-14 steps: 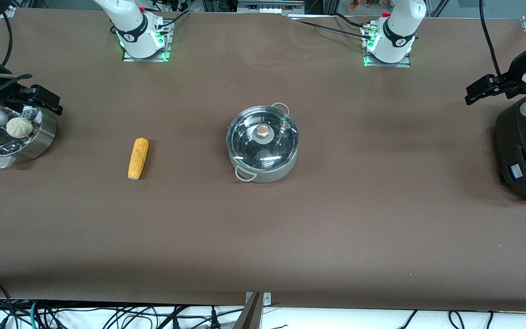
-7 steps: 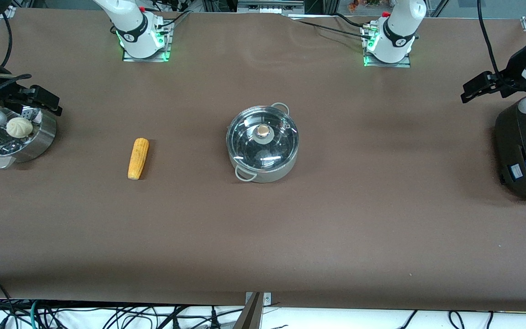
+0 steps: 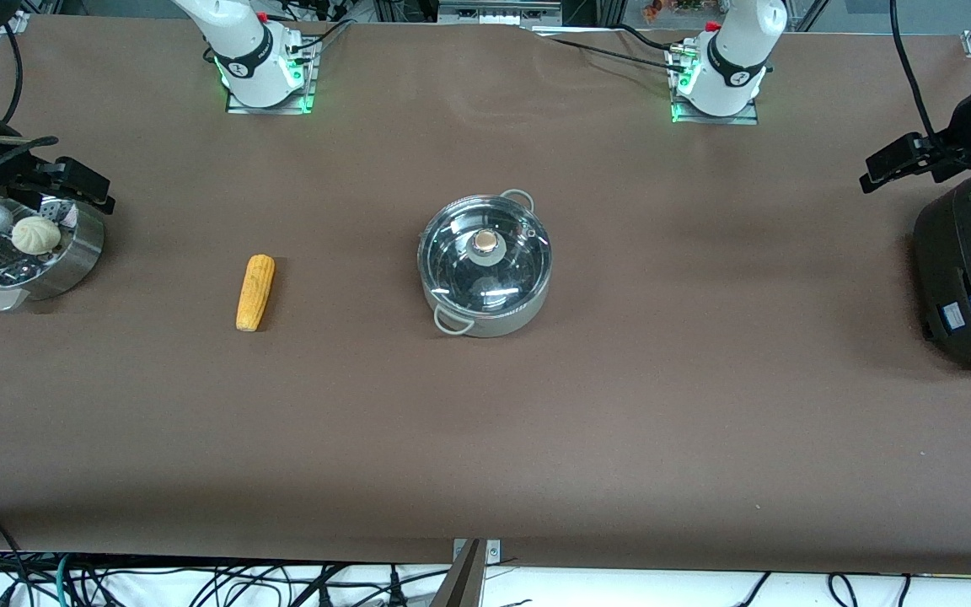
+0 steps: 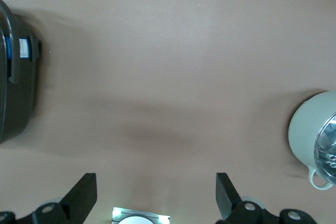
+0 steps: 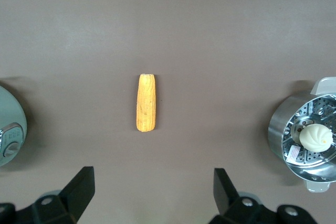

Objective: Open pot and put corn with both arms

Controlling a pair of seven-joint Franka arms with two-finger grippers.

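Pot (image 3: 485, 265) sits mid-table, lid on, between both bases; the left gripper (image 3: 894, 160) hangs wide open, empty, up by the rice cooker (image 3: 970, 278) at its own end, well apart from the lid knob (image 3: 485, 244). Right gripper (image 3: 72, 184), also wide open, hovers over bare table beside the steamer basket (image 3: 72, 261) (bun (image 3: 35, 233) inside). The corn (image 3: 255, 292) lies flat between basket and pot, nearer the right arm; long axis runs toward the front camera, narrow tip away from the bases.
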